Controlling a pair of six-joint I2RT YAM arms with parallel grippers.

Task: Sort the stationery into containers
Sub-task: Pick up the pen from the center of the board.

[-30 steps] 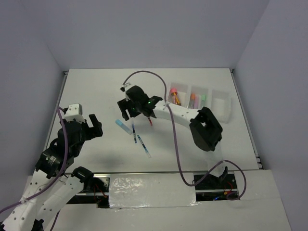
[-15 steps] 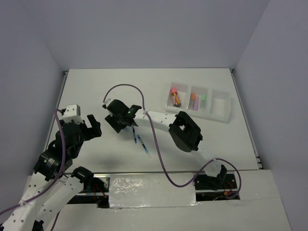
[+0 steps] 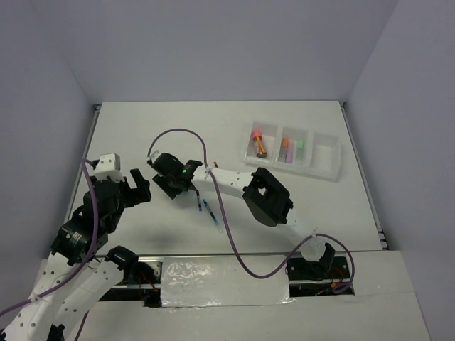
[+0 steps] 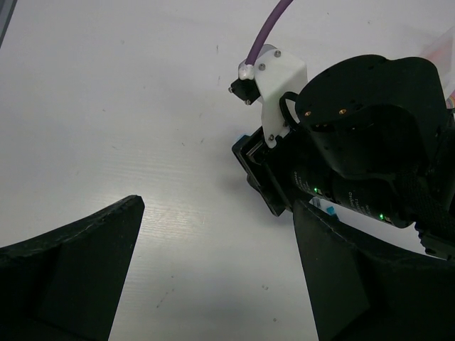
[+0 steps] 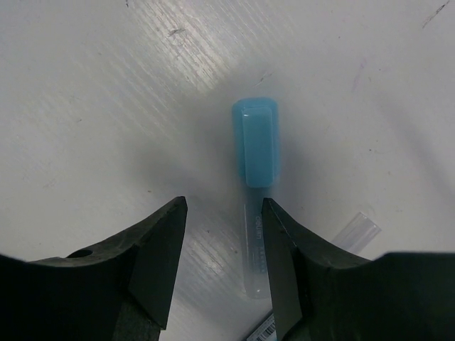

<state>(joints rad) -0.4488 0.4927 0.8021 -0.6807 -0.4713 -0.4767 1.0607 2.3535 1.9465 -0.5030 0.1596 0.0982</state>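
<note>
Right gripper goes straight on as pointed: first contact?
Probably the blue-capped highlighter on the table: its clear barrel lies between the open jaws of the right gripper, near one finger. Depth is unclear.

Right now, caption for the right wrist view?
Open right hand over a blue-capped highlighter lying on the white table.

- My right gripper [image 5: 222,209] has fingers [image 5: 153,263] of black plastic, matt and finely grained.
- My left gripper [image 4: 218,206] is the same dull black plastic, faintly rough.
- The blue highlighter [image 5: 256,153] has a glossy, translucent plastic cap and a clear, smooth barrel.
- The table [image 5: 85,92] is white and smooth with a soft sheen, marked by fine scratches and scuffs.
- The tray [image 3: 327,153] is clear, whitish plastic.
- The cable [image 3: 178,131] on my right arm has a smooth purple sheath.
- The tape [image 3: 224,284] looks glossy and wrinkled.
</note>
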